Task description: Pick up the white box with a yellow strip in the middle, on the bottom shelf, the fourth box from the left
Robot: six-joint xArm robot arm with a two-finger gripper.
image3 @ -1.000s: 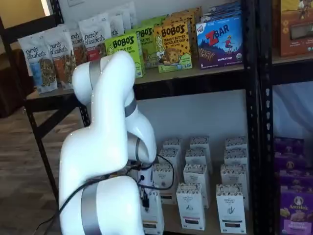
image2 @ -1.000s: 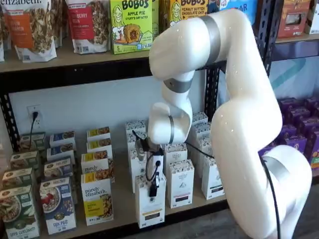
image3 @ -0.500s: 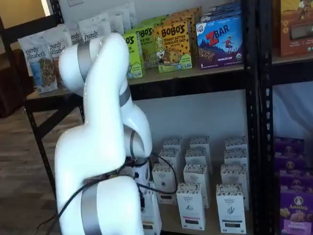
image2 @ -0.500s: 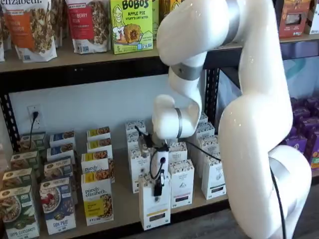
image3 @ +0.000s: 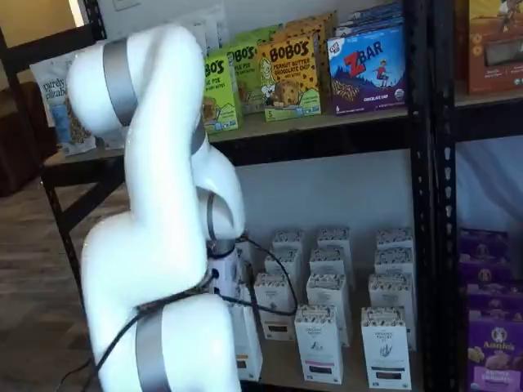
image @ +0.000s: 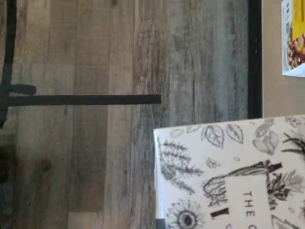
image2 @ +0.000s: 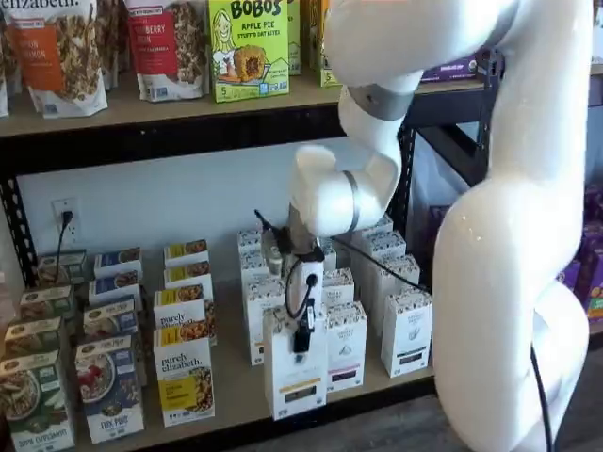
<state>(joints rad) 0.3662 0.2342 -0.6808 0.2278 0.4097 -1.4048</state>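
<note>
The white box has leaf drawings around its top and a dark label with a thin yellowish strip low on its front. My gripper is shut on its top and holds it just off the bottom shelf, at the front edge. One black finger and a cable lie over its front face. In the wrist view the box's drawn top juts out past the shelf's black front rail over the wood floor. In a shelf view the box is partly hidden behind my arm.
More white boxes stand in rows right behind and to the right of the held one. A yellow-banded granola box stands to its left and shows in the wrist view. Bags and snack boxes fill the upper shelf.
My arm has moved up and forward. The white box has come with the gripper, up and forward from its row to the shelf's front edge.
</note>
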